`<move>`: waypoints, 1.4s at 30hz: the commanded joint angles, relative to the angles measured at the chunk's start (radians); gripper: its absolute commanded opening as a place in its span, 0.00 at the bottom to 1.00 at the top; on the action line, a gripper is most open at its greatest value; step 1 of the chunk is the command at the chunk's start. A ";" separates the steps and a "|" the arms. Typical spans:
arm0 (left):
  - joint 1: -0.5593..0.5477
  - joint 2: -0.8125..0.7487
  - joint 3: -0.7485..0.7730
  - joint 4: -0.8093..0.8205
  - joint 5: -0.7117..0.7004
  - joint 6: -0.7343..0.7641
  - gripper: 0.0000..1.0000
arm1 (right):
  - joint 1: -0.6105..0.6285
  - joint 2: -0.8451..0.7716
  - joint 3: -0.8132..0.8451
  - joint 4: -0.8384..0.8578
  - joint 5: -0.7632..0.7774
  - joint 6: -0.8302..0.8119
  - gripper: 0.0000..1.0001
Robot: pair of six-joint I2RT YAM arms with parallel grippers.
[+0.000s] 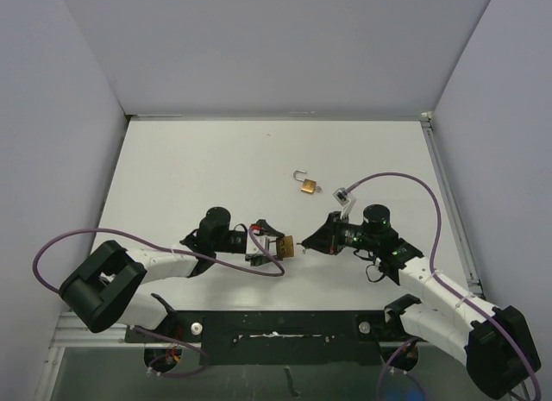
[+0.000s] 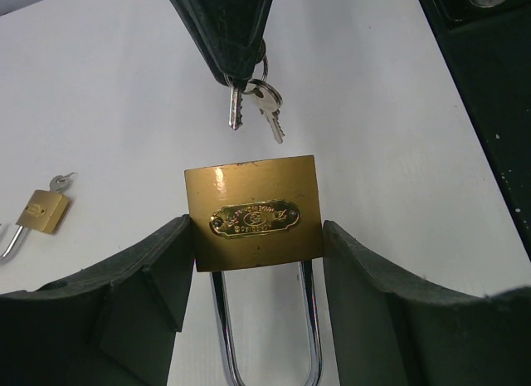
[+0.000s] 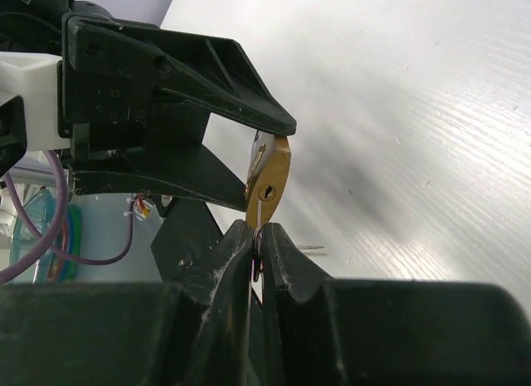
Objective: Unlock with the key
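Observation:
My left gripper (image 1: pixel 272 245) is shut on a brass padlock (image 1: pixel 285 244), its fingers (image 2: pixel 158 278) clamping the sides of the body (image 2: pixel 253 212). The steel shackle (image 2: pixel 309 320) is closed and points back toward the wrist. My right gripper (image 1: pixel 304 243) faces it, shut on a key (image 2: pixel 235 104) on a ring with a second key (image 2: pixel 272 116) hanging beside it. The key tip sits a short gap from the padlock's keyhole end. In the right wrist view the gripper (image 3: pixel 255 233) pinches the key, and the padlock (image 3: pixel 272 174) shows edge-on with its keyhole (image 3: pixel 267 191) just ahead.
A second, smaller brass padlock (image 1: pixel 307 186) lies on the white table (image 1: pixel 198 168) behind the grippers, shackle open and a key in it; it also shows in the left wrist view (image 2: pixel 41 210). Grey walls enclose the table on three sides.

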 commanded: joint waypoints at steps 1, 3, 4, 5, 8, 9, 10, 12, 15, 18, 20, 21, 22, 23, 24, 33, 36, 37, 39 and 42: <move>0.003 -0.008 0.059 0.098 0.045 0.032 0.00 | 0.018 0.002 0.037 0.063 -0.026 -0.006 0.00; 0.001 -0.008 0.061 0.097 0.046 0.032 0.00 | 0.025 0.008 0.035 0.069 -0.026 -0.003 0.00; 0.002 -0.009 0.062 0.097 0.046 0.034 0.00 | 0.030 0.013 0.036 0.070 -0.023 -0.003 0.00; 0.002 -0.010 0.063 0.097 0.046 0.037 0.00 | 0.034 0.016 0.035 0.073 -0.020 -0.002 0.00; -0.001 -0.012 0.069 0.096 0.045 0.037 0.00 | 0.045 0.025 0.035 0.076 -0.014 -0.002 0.00; -0.001 -0.013 0.070 0.096 0.047 0.036 0.00 | 0.046 0.027 0.035 0.076 -0.011 -0.002 0.00; -0.003 -0.013 0.072 0.095 0.046 0.037 0.00 | 0.046 0.027 0.035 0.076 -0.008 -0.002 0.00; -0.006 -0.015 0.074 0.088 0.047 0.041 0.00 | 0.046 0.027 0.036 0.069 -0.001 -0.002 0.00; -0.011 -0.020 0.075 0.075 0.050 0.048 0.00 | 0.046 0.023 0.038 0.058 0.009 -0.005 0.00; -0.015 -0.029 0.075 0.056 0.054 0.056 0.00 | 0.047 0.024 0.039 0.055 0.011 -0.006 0.00; -0.018 -0.036 0.069 0.051 0.055 0.062 0.00 | 0.046 0.025 0.039 0.052 0.014 -0.005 0.00; -0.020 -0.040 0.065 0.051 0.054 0.064 0.00 | 0.046 0.025 0.039 0.051 0.016 -0.006 0.00; -0.020 -0.045 0.064 0.048 0.054 0.064 0.00 | 0.046 0.026 0.040 0.051 0.016 -0.006 0.00; -0.020 -0.051 0.061 0.044 0.051 0.065 0.00 | 0.047 0.027 0.041 0.050 0.016 -0.007 0.00; -0.021 -0.056 0.058 0.043 0.049 0.068 0.00 | 0.047 0.028 0.041 0.050 0.016 -0.008 0.00; -0.023 -0.083 0.048 0.049 0.033 0.072 0.00 | 0.047 0.030 0.033 0.057 0.017 -0.001 0.00; -0.026 -0.083 0.052 0.049 0.033 0.074 0.00 | 0.048 0.030 0.035 0.057 0.017 0.000 0.00; -0.027 -0.082 0.054 0.049 0.032 0.074 0.00 | 0.048 0.031 0.034 0.056 0.016 0.000 0.00; -0.030 -0.083 0.053 0.051 0.027 0.075 0.00 | 0.049 0.033 0.036 0.057 0.016 0.001 0.00; -0.033 -0.081 0.059 0.046 0.021 0.077 0.00 | 0.050 0.035 0.038 0.054 0.016 0.002 0.00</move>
